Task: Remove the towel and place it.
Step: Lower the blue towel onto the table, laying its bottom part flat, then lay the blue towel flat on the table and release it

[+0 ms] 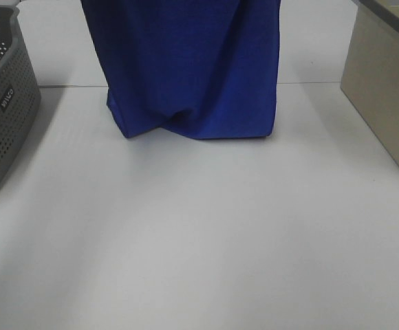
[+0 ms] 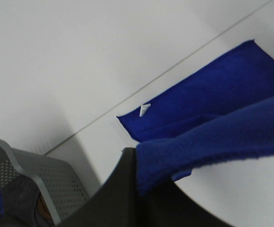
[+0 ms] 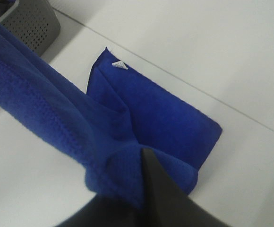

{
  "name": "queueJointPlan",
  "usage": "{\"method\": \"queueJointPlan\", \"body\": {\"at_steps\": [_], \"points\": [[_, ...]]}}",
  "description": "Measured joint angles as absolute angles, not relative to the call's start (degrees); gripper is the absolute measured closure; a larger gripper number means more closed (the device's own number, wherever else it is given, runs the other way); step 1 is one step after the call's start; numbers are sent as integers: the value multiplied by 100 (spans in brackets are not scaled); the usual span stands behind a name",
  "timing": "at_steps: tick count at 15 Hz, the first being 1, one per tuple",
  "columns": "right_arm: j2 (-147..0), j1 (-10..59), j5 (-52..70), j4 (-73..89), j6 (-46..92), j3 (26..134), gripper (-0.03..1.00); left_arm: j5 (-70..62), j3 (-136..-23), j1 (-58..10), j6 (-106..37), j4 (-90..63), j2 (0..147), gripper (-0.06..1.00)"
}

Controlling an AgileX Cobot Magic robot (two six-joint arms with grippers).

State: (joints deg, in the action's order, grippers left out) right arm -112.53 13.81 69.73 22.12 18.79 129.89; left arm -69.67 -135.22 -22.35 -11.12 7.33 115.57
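Towel hung as a wide blue sheet at the far middle of the desk, with its lower end folded and resting on the white surface. The left hand was pressed together, pinching one upper edge of the towel. The right hand pinched the other upper edge likewise. A small pale tag lay at a lower corner on the desk. A grey perforated basket stood to the left and a beige bin to the right, both apart from the towel.
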Motion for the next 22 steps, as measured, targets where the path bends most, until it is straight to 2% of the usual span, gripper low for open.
{"method": "queueJointPlan", "body": {"at_steps": [10, 16, 22], "points": [[-9230, 1387, 6967, 2492, 1736, 9586, 95, -6956, -9987, -2257, -773, -40, 9036, 94], [-8468, 1427, 6961, 2515, 1662, 8359, 95, -6939, -8417, -2659, -584, -344, 8170, 94], [-7689, 1432, 6950, 2647, 1650, 6434, 95, -6881, -6727, -3077, -166, -940, 7552, 94]]}}
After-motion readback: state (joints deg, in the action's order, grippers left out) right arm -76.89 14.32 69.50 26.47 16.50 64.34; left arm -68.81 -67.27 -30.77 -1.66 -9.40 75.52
